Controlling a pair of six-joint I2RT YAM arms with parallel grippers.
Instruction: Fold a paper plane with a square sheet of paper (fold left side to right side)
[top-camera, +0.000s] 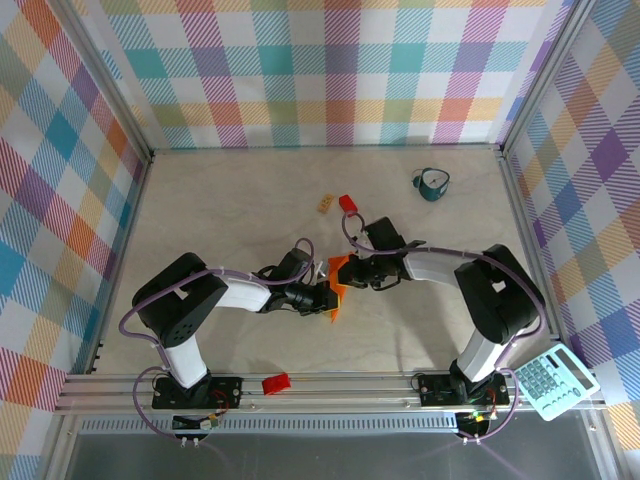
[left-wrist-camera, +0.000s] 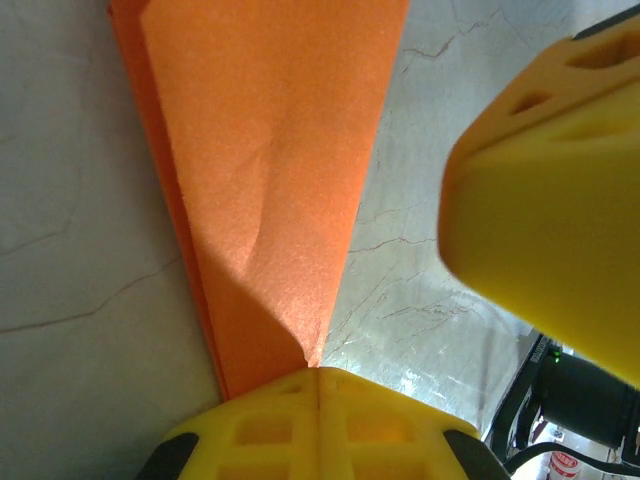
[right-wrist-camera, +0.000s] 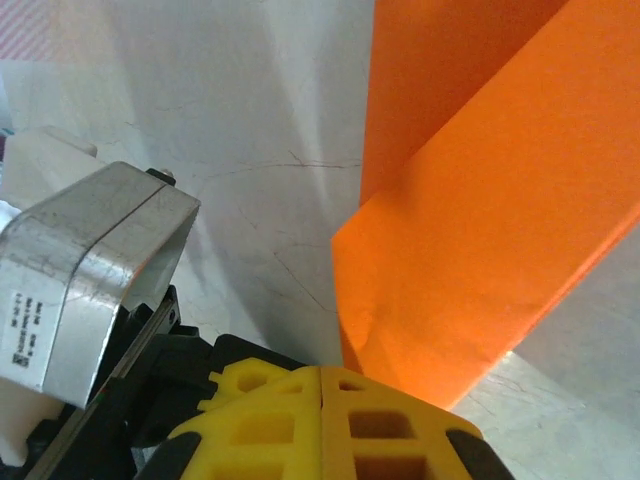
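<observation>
Left gripper (left-wrist-camera: 318, 375) clenched on narrow tip of folded orange paper (left-wrist-camera: 270, 150), right gripper (right-wrist-camera: 322, 372) likewise clamped on another edge, paper held between both at centre of top view, over pale table (top-camera: 230, 200), small red block (top-camera: 348, 203) set apart towards upper centre.

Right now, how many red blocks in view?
2. One red block sits mid-table right of the tan block; the other red block lies on the near rail between the arm bases. More could hide under the arms.

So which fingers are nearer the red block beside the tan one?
Right. The right fingers pinch the orange paper nearside of the red block; left fingers pinch it farther away.
</observation>
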